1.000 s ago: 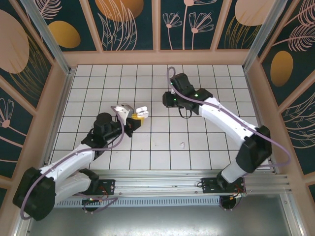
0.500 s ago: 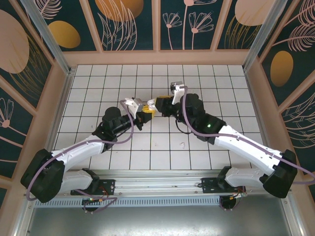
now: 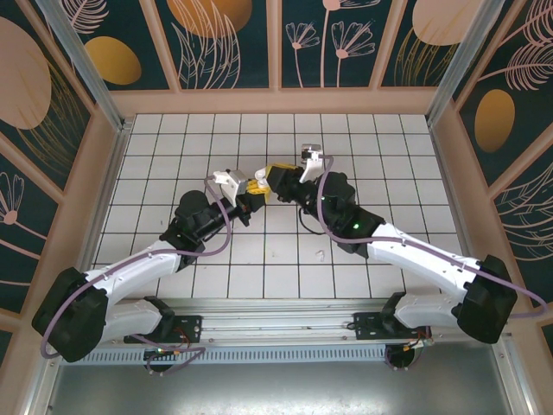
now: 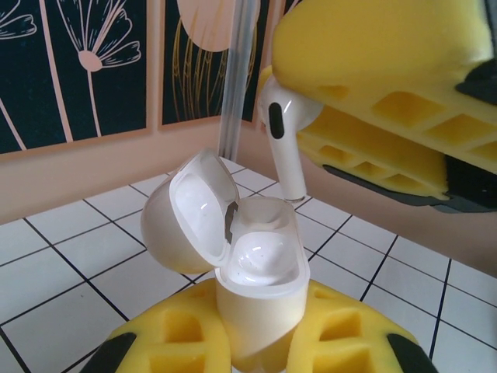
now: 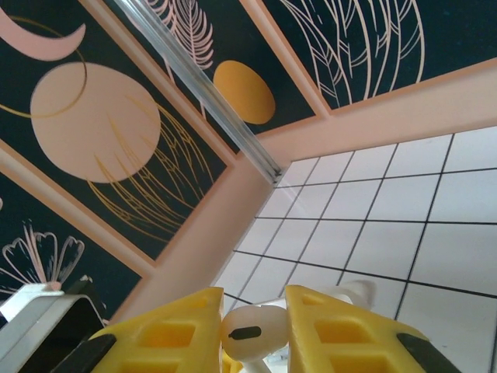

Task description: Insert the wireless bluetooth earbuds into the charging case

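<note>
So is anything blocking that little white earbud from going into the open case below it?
Nothing visible does. The charging case has its lid swung open to the side, and only air shows between the earbud and the empty socket.

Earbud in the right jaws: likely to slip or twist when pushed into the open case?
Possibly. The earbud looks glossy, rounded and stiff, and the right jaws pinch only its head, so it could pivot if the stem catches the rim of the case. It is tiny, so probably very light, and a gentle push should seat it.
</note>
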You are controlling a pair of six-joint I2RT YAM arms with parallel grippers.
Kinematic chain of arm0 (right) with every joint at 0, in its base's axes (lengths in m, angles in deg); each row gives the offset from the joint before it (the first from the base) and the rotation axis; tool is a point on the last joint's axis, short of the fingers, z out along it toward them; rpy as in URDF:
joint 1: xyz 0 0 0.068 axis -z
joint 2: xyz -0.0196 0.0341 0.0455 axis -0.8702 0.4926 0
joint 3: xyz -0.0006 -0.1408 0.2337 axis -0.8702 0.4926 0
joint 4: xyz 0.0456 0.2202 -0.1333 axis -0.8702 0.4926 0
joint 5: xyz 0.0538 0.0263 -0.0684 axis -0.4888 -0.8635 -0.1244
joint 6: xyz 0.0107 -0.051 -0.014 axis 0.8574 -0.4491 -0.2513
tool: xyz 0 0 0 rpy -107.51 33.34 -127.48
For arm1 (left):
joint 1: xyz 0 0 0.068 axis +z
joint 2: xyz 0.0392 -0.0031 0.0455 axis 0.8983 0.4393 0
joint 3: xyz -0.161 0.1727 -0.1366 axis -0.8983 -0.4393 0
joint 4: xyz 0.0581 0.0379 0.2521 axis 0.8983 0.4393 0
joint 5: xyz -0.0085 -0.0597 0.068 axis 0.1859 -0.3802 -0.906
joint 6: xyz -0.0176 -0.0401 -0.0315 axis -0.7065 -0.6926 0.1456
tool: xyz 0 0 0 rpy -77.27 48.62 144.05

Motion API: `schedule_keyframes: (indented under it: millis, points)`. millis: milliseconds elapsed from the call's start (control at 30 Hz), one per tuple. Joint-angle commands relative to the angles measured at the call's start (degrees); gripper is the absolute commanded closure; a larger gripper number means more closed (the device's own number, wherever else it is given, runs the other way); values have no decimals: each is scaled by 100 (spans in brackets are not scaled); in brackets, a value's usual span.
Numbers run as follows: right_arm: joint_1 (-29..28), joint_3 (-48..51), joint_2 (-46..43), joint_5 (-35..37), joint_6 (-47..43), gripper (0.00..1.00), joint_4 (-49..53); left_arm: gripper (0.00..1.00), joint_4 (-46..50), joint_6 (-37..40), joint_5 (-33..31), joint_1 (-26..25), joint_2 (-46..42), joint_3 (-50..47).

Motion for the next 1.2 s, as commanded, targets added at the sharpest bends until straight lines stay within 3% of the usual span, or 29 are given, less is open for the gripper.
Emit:
schedule_keyframes:
  millis: [0,1167]
  points:
    - [-49,101,91,-91,305,76,-468,100,-278,-59,-134,-36,-77,-57]
    - [-341,142,524,-205,912,77,-90,100,-331,-95,-505,-38,-268,-91]
